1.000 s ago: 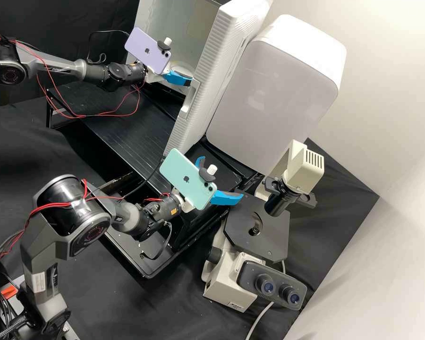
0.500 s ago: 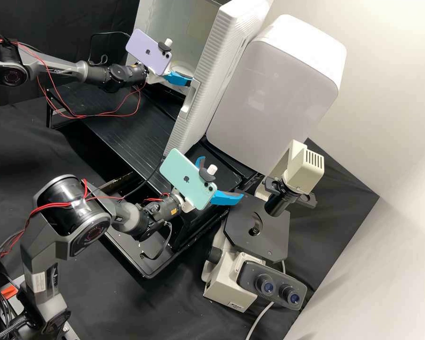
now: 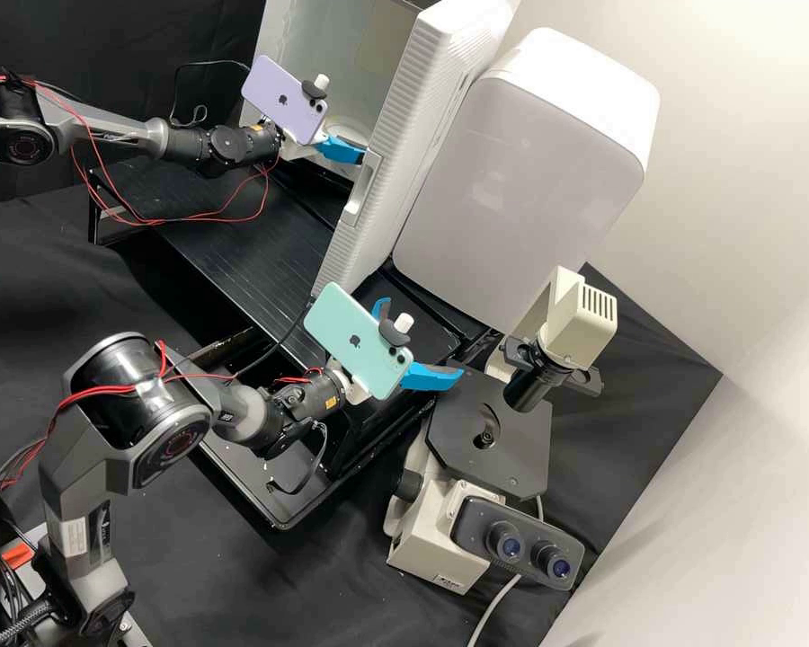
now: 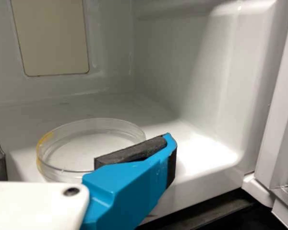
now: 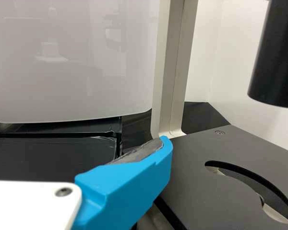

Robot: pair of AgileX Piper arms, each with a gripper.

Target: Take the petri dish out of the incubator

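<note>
The dish (image 4: 89,143) looks light and slippery on the incubator (image 4: 197,72) floor, top middle of the high view, inside the wide-open, empty left hand (image 4: 81,139), so pinch its round sides softly.

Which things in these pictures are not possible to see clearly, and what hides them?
1. Left wrist view: the near rim of the dish, behind a finger of the left gripper; contact cannot be told.
2. Left wrist view: the other finger, cut off by the edge.
3. High view: the floor of the incubator, behind its door and the left arm.
</note>
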